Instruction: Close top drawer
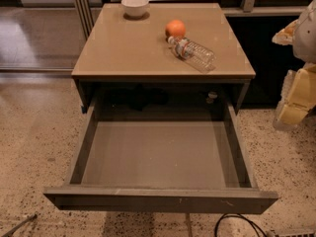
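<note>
The top drawer (160,199) is pulled far out of a low tan-topped cabinet (123,48), toward the bottom of the camera view. Its front is dark grey, flat and handle-less, with small pale scratches right of centre. Its smooth grey inside (158,152) is empty in front, with a dark object and a small whitish one at the shaded back. My gripper (297,95), pale yellow and white, hangs at the right edge of the view. It is beside the drawer's right side and apart from it, roughly level with the cabinet's front edge.
On the cabinet top stand a white bowl (135,6) at the back, an orange (175,28) and a clear plastic bottle (195,54) lying on its side. A black cable (237,223) loops on the speckled floor below the drawer front. A dark unit (261,48) stands behind, right.
</note>
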Controlling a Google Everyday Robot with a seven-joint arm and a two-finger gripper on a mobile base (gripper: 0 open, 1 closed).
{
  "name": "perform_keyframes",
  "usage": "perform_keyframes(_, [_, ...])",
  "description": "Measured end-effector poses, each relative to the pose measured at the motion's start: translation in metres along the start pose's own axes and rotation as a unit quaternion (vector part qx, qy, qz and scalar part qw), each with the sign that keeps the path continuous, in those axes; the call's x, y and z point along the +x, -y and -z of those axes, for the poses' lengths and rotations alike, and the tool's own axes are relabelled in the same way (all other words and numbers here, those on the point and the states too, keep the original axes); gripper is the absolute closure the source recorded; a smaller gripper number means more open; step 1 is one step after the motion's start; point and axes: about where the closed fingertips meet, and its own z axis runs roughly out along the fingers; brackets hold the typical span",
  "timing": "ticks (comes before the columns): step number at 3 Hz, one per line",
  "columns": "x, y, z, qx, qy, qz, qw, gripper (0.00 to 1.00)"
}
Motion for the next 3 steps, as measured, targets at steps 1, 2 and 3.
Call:
perform_keyframes(1, [0.000,0.000,0.000,0.000,0.000,0.000,1.0000,0.00])
perform_keyframes(2, [0.004,-0.006,-0.013,0.022,-0.009,0.025,0.9994,0.00])
perform_keyframes(3, [0.016,-0.020,-0.044,0.034,-0.019,0.051,0.9979,0.00])
